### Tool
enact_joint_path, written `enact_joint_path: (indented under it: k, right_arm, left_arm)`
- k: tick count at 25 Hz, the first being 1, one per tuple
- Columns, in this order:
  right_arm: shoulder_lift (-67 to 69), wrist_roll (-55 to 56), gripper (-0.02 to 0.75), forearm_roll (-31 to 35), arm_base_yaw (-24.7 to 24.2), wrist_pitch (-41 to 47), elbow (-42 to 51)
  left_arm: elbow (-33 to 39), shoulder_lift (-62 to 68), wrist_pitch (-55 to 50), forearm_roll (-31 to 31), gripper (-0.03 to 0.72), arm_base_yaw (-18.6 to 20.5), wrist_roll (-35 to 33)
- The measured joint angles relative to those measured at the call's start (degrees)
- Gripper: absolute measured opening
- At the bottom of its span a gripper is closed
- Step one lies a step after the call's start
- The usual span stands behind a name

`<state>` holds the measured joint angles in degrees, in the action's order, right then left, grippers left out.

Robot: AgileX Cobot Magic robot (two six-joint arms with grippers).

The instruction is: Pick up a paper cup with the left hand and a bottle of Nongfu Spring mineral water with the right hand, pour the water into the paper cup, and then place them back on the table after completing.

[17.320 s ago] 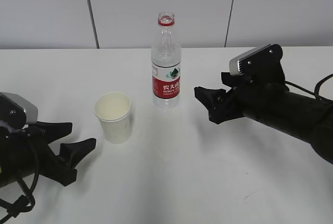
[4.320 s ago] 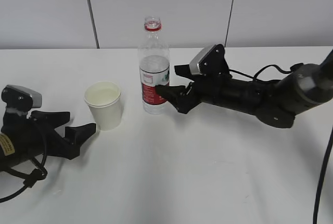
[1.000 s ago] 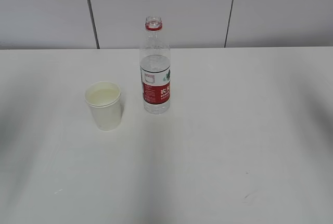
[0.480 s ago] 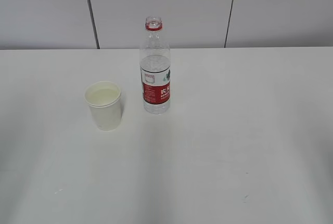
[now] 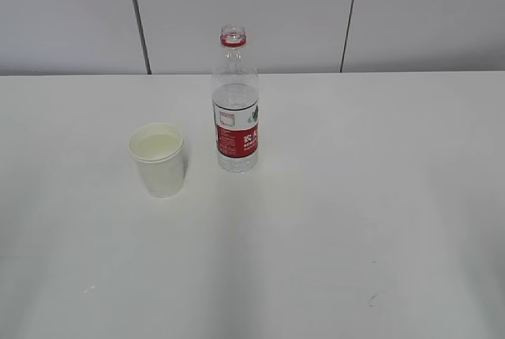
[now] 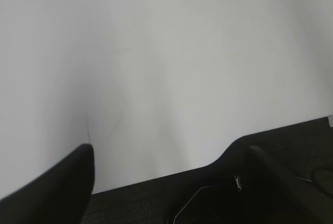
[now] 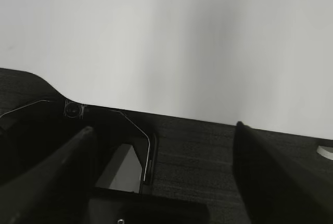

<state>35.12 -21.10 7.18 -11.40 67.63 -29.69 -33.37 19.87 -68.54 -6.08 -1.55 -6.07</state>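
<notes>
A paper cup [image 5: 161,159] and an uncapped bottle [image 5: 236,101] stand upright, near each other, toward the far edge of the table [image 5: 355,221], left of centre. With both set down, the remaining step appears to be keeping the arms clear. The left hand [image 6: 166,182] and right hand [image 7: 161,177] hang off the table's near edge, jaws apart and empty.

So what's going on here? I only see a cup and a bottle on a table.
Nothing is being handled right now. The paper cup, with liquid in it, and the uncapped water bottle, partly full, stand upright side by side on the white table, not touching. Neither robot arm shows in the exterior view. The wrist cameras show the left gripper and right gripper open and empty, over the table's edge.
</notes>
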Motion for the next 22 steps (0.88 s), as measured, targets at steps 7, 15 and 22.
enact_joint_path:
  k: [7, 15, 22]
  right_arm:
    - [-9.4, -0.2, 0.593, 0.3, 0.0, -0.9, 0.6]
    - [-23.4, -0.2, 0.592, 0.3, 0.0, -0.9, 0.6]
    - [-31.6, -0.2, 0.587, 0.3, 0.3, -0.7, 0.6]
  left_arm:
    - [2.6, -6.8, 4.5, 0.0, 0.525, 0.0, 0.0]
    - [3.0, -11.6, 5.4, 0.0, 0.521, 0.0, 0.0]
    - [3.0, -18.7, 5.3, 0.0, 0.514, 0.0, 0.0]
